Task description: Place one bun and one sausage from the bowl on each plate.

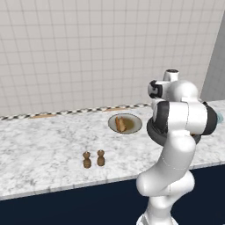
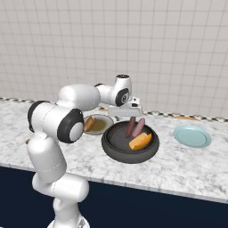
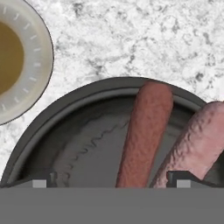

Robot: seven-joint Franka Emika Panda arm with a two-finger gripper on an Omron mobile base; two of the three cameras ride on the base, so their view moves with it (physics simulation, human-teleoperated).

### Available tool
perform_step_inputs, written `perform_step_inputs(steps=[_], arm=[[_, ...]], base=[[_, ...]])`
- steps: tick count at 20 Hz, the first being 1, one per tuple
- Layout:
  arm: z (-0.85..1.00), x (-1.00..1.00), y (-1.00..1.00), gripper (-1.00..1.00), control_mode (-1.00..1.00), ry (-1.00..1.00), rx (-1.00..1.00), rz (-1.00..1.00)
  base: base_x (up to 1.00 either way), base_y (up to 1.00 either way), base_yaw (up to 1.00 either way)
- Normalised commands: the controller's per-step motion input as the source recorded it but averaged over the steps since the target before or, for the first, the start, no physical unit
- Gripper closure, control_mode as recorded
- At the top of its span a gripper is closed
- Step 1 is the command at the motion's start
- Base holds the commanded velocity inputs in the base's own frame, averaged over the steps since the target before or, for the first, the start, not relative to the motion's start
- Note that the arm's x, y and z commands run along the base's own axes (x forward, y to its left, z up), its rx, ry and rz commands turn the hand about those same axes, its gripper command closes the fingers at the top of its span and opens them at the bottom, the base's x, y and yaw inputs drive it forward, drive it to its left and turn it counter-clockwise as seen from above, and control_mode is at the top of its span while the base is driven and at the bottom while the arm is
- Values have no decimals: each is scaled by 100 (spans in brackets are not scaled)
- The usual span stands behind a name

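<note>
The dark bowl holds two sausages and one bun. My gripper hangs open just above the bowl's far half. In the hand view the bowl curves below the fingertips, which stand wide apart. A reddish-brown sausage lies between them, nearer the right tip, and a paler one lies at the right. The beige plate left of the bowl carries a bun. The teal plate lies bare at the right.
Two small brown shakers stand near the counter's front edge, left of the arm. The beige plate sits toward the tiled back wall. The marble counter ends at a dark front edge below.
</note>
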Motion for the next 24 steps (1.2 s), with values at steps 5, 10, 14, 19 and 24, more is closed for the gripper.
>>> perform_step_inputs(steps=[5,10,14,19,24], arm=[[-1,19,-33,-100,-100,1,0,-3],[-14,0,-5,-100,-100,0,0,0],[-11,-2,11,-100,-100,0,0,0],[-23,6,4,-100,-100,0,0,0],[-29,5,1,-100,-100,0,0,0]], base=[[0,0,0],[0,0,0],[0,0,0],[0,0,0],[0,0,0]])
